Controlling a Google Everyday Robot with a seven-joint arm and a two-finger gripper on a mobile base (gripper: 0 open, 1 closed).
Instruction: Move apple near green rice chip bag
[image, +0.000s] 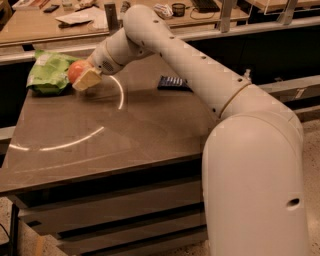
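The apple (75, 71) is reddish-orange and sits by my gripper (83, 77) at the far left of the dark table (130, 130). The gripper's tan fingers (87, 79) are opening by the apple, which is right against the right side of the green rice chip bag (49, 72). The bag is crumpled and bright green, lying at the table's far left corner. I cannot tell whether the apple rests on the tabletop or is held just above it. My white arm reaches across the table from the right.
A flat dark blue snack bar (173, 83) lies at the far middle of the table. A wooden desk (60, 25) with papers and small items stands behind. My robot's large white body (255, 185) fills the right foreground.
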